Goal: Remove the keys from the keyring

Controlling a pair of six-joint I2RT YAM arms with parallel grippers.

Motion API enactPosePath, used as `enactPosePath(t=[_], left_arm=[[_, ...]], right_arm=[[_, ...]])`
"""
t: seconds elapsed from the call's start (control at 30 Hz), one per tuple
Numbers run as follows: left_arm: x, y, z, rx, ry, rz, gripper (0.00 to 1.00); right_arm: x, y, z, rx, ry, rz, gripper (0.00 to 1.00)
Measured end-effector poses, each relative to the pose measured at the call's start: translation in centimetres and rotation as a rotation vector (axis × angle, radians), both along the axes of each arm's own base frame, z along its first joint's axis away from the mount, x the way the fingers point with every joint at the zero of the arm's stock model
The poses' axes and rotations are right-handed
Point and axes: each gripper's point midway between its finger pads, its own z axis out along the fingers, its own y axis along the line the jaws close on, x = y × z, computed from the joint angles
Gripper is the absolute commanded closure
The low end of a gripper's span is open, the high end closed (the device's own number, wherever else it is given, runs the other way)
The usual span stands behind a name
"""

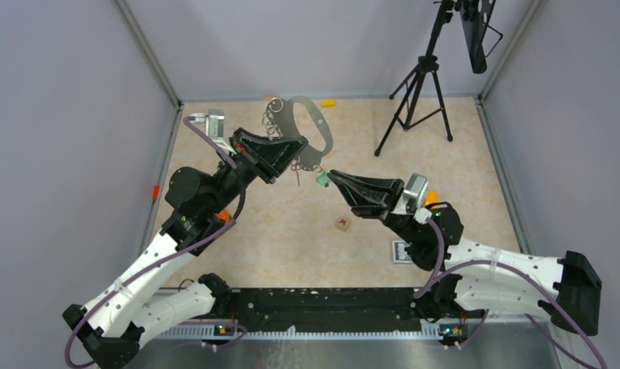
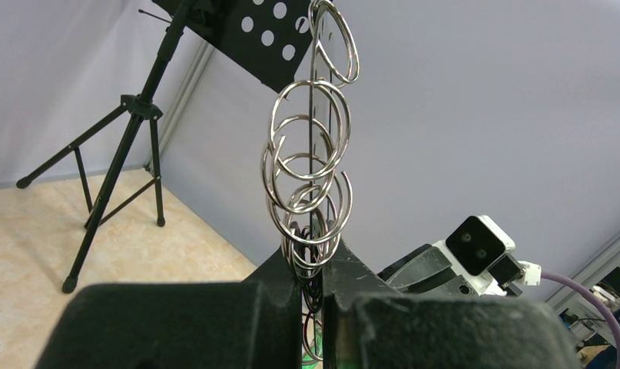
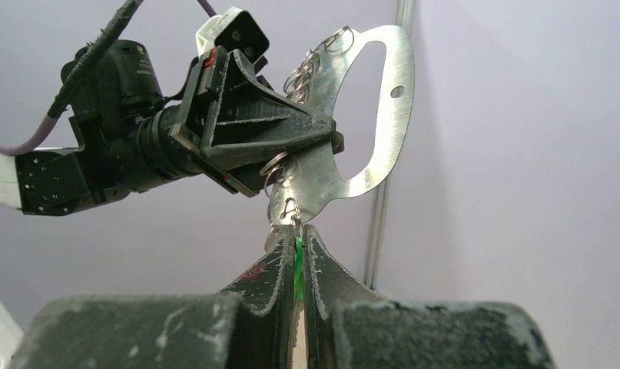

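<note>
The keyring [image 1: 313,123], a flat grey D-shaped metal plate, is held up off the table at the back centre. My left gripper [image 1: 285,160] is shut on its lower scalloped edge. In the left wrist view the jaws [image 2: 313,265] clamp the plate edge-on, with several silver split rings [image 2: 310,154] stacked above them. My right gripper [image 1: 327,177] is shut on the green-headed key [image 1: 320,180], which hangs from a ring below the plate. In the right wrist view the green head [image 3: 298,261] sits between my fingertips [image 3: 297,231], just under the keyring [image 3: 387,115]. A dark key [image 1: 297,177] dangles beside it.
A black tripod [image 1: 418,92] stands at the back right. A small brown cube [image 1: 343,224] lies on the table in the middle. A small card [image 1: 401,251] lies near my right arm. A small orange piece [image 1: 328,102] sits by the back wall.
</note>
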Motion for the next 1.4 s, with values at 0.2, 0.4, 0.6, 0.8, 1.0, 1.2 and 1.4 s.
enactPosePath(t=[0.2, 0.4, 0.6, 0.8, 1.0, 1.2, 1.4], left_arm=[[0.0, 0.0, -0.1, 0.003, 0.004, 0.001, 1.00], [-0.1, 0.0, -0.1, 0.003, 0.004, -0.001, 1.00], [0.1, 0.2, -0.1, 0.003, 0.002, 0.009, 1.00], [0.4, 0.3, -0.2, 0.011, -0.004, 0.026, 1.00], [0.4, 0.2, -0.2, 0.016, -0.009, 0.024, 1.00], [0.3, 0.0, 0.1, 0.018, -0.018, 0.010, 1.00], [0.0, -0.1, 0.4, 0.014, -0.032, -0.003, 1.00]], right_arm=[[-0.4, -0.5, 0.8, 0.018, -0.028, 0.001, 1.00], [-0.6, -0.8, 1.2, 0.026, -0.047, -0.008, 1.00], [-0.8, -0.9, 1.4, 0.023, -0.065, -0.003, 1.00], [-2.4, -1.0, 1.6, -0.022, -0.116, 0.049, 1.00], [-2.7, 0.0, -0.1, -0.095, -0.102, 0.084, 0.98], [-2.3, 0.4, -1.2, -0.124, -0.068, 0.084, 0.73], [-0.8, 2.4, -2.5, -0.162, -0.014, 0.074, 0.48]])
